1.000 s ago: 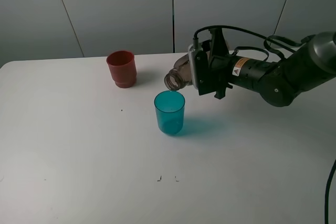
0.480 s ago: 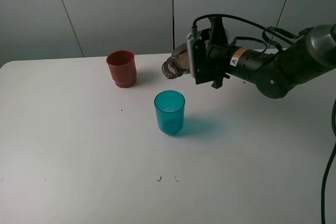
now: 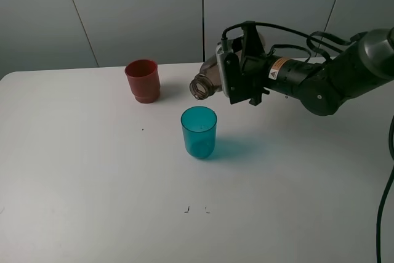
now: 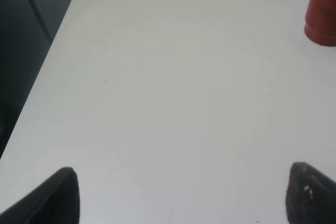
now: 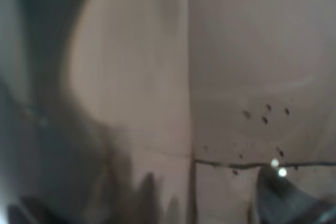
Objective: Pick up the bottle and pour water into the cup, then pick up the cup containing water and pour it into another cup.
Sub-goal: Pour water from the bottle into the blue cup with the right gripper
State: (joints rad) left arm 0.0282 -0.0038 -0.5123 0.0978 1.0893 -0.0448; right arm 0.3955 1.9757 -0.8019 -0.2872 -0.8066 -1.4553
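The right tool (image 3: 239,84) is squeezed shut around the tall, thin, smoky grey-brown see-through plastic bottle (image 3: 208,79). The bottle is up in the air, tipped over on its side. Its open mouth points sideways and down, toward the teal cup.

Near the mouth and lower down, the see-through teal-blue plastic cup with smooth sides (image 3: 199,131) stands upright on the white desk (image 3: 92,177). No water shows coming out of the bottle. I can't tell if there is any water in the teal cup. The red cup stands upright farther back, apart from the teal one.

The left tool (image 4: 184,198) hangs over the desk with its fingers wide apart and nothing in it.

So picking up the bottle is done. I think pouring into the teal cup is the step in hand. What is left is to lift the teal cup and pour it into the red cup.
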